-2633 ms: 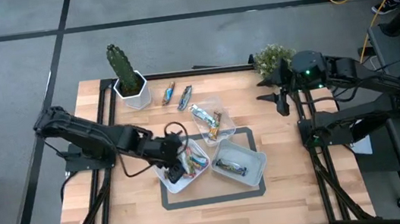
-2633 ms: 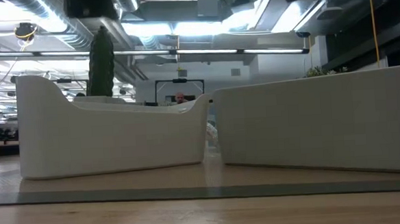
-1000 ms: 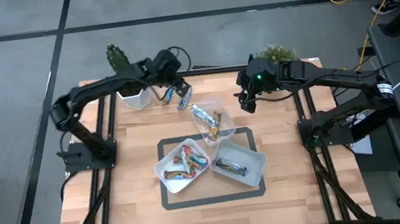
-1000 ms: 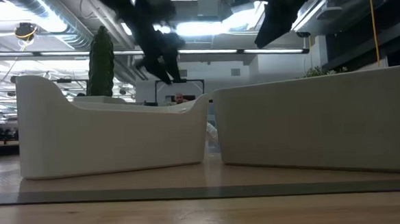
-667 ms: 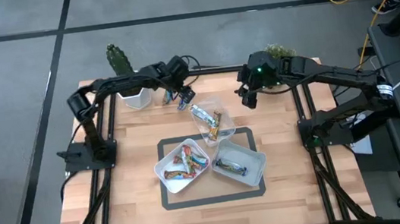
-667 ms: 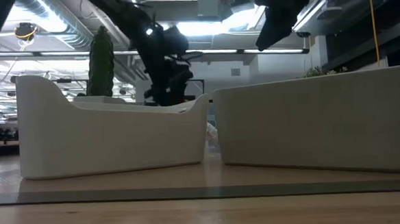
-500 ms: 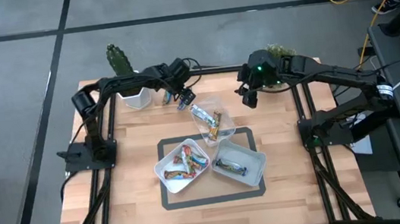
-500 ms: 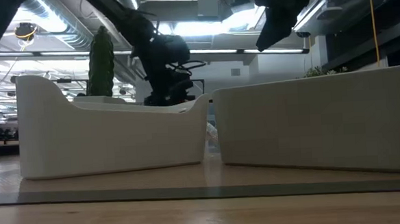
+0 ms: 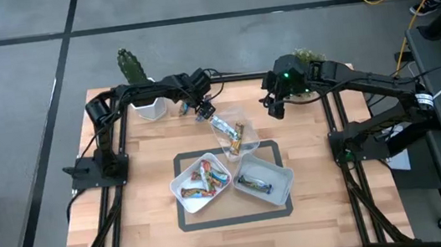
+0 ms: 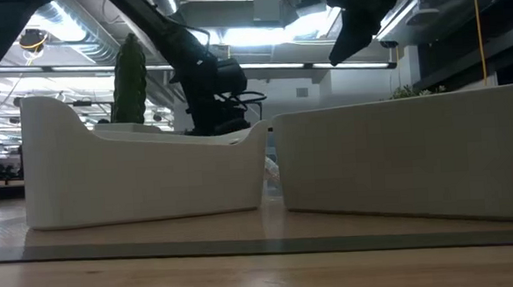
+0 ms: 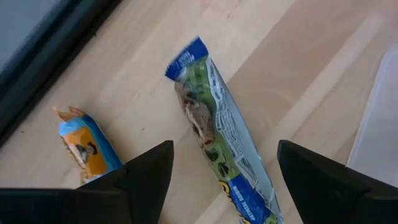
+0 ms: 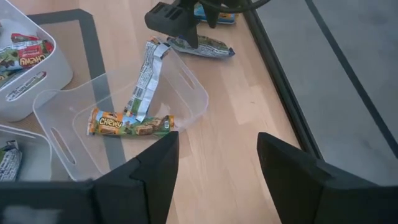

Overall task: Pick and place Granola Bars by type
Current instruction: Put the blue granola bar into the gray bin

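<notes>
1. My left gripper: low over the far edge of the light wooden table, just beside the white pot holding a green cactus. Fingers spread wide, straddling item 2 without touching it; nothing held.

2. Blue-ended granola bar with a green-brown printed wrapper: flat on the wood, lying between my left fingers in the left wrist view. In the right wrist view the same bar lies under my left gripper, near the table's black edge rail.

3. Small blue-and-orange wrapped granola bar: flat on the wood, just beside item 2, apart from it.

4. My right gripper: raised over the far right part of the table, near a small leafy green plant. Fingers open wide; nothing between them.

5. Clear plastic tub: near the table's middle, between items 1 and 4. Contents: one orange-and-green wrapped bar lying flat, and one silver-grey wrapped bar leaning up over the tub's rim.

6. White square tub, left: on the grey mat outline, holding several bars in red-orange and green-brown wrappers.

7. Grey-white square tub, right: touching item 6 at one corner, holding one dark-wrapped bar; its type I cannot tell.

8. In the low view both tubs' walls fill the foreground, hiding the bars.
</notes>
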